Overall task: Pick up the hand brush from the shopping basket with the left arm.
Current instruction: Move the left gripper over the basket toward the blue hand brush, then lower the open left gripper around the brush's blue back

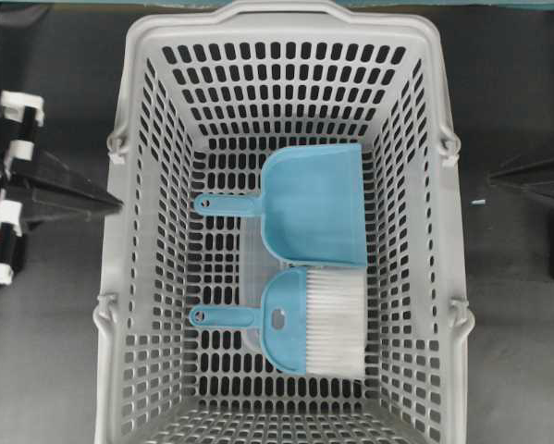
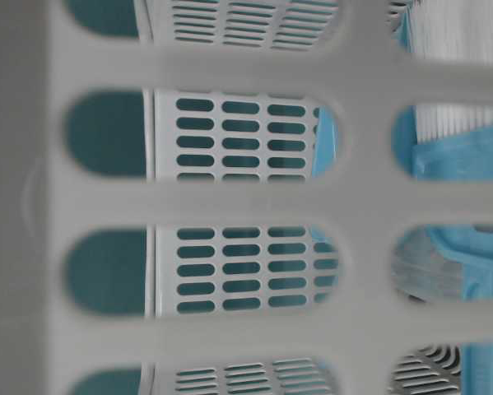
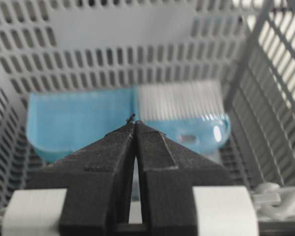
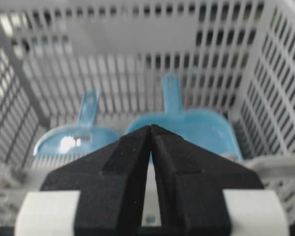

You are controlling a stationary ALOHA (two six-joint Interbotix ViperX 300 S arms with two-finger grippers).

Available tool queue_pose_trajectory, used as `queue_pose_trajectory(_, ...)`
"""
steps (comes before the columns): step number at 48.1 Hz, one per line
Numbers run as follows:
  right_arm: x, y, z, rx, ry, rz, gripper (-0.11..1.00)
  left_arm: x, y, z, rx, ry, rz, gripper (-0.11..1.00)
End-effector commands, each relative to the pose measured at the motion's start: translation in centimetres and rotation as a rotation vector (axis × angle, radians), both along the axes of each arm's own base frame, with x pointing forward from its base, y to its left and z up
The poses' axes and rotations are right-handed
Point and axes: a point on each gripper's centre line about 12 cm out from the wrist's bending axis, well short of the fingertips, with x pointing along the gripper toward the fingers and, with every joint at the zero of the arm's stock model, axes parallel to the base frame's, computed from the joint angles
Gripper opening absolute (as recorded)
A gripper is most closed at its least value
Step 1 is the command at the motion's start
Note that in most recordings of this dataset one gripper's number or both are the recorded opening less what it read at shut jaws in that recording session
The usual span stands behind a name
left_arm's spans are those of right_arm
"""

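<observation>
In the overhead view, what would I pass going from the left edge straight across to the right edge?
Left hand → shopping basket's left wall → hand brush and dustpan, one above the other → basket's right wall → right hand.

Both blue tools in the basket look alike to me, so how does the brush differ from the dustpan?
The light-blue plastic hand brush carries wide white bristles; the light-blue plastic dustpan has none. The brush lies nearer the bottom of the overhead view, the dustpan above it. The dustpan's body is larger. Both have thin holed handles pointing left.
</observation>
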Motion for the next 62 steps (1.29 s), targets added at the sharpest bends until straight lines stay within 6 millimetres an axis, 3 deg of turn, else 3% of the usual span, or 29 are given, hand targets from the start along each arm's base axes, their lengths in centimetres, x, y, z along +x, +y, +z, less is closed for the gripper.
queue_pose_trajectory(1, -0.1, 0.0, 1.5, 0.002, 0.014, 0.002, 0.00, 1.1, -0.4, 1.7, 0.007, 0.053, -0.010, 0.00)
queue_pose_trajectory(16, 0.2, -0.1, 2.3, -0.005, -0.058, -0.001, 0.03, 5.4, -2.0, 2.7, 0.035, 0.249, -0.044, 0.00)
queue_pose_trajectory(20, 0.2, -0.1, 2.3, -0.005, -0.061, -0.003, 0.20, 6.6, -2.5, 2.3, 0.043, 0.311, -0.049, 0.00)
queue_pose_trajectory(26, 0.1, -0.1, 2.1, 0.004, -0.051, -0.007, 0.59, 8.0, -2.7, 1.4, 0.052, 0.437, -0.040, 0.00)
queue_pose_trajectory(30, 0.2, -0.1, 2.2, 0.003, -0.061, -0.007, 0.78, 9.0, -2.9, 1.0, 0.047, 0.516, -0.027, 0.00)
queue_pose_trajectory(33, 0.2, -0.1, 2.3, 0.006, -0.069, -0.008, 0.82, 9.7, -3.0, 0.9, 0.038, 0.555, -0.015, 0.00)
queue_pose_trajectory(38, 0.2, -0.1, 2.4, 0.006, -0.083, -0.008, 0.79, 10.6, -3.2, 0.6, 0.022, 0.610, 0.004, 0.02)
queue_pose_trajectory(42, 0.1, -0.1, 2.4, 0.007, -0.097, -0.007, 0.79, 11.2, -3.5, -0.1, 0.010, 0.642, 0.012, 0.19)
queue_pose_trajectory(49, 0.1, -0.1, 1.9, 0.006, -0.110, -0.009, 0.79, 12.4, -4.8, -2.1, 0.017, 0.702, -0.003, 0.63)
queue_pose_trajectory(53, 0.1, -0.1, 1.5, 0.006, -0.114, -0.007, 0.79, 12.9, -5.8, -3.5, 0.024, 0.743, -0.012, 0.83)
queue_pose_trajectory(56, 0.1, -0.1, 1.3, 0.006, -0.118, -0.009, 0.79, 13.3, -6.4, -4.3, 0.019, 0.767, -0.013, 0.90)
queue_pose_trajectory(62, 0.1, -0.1, 1.0, 0.005, -0.137, -0.010, 0.79, 14.1, -7.4, -6.2, 0.003, 0.810, 0.002, 0.89)
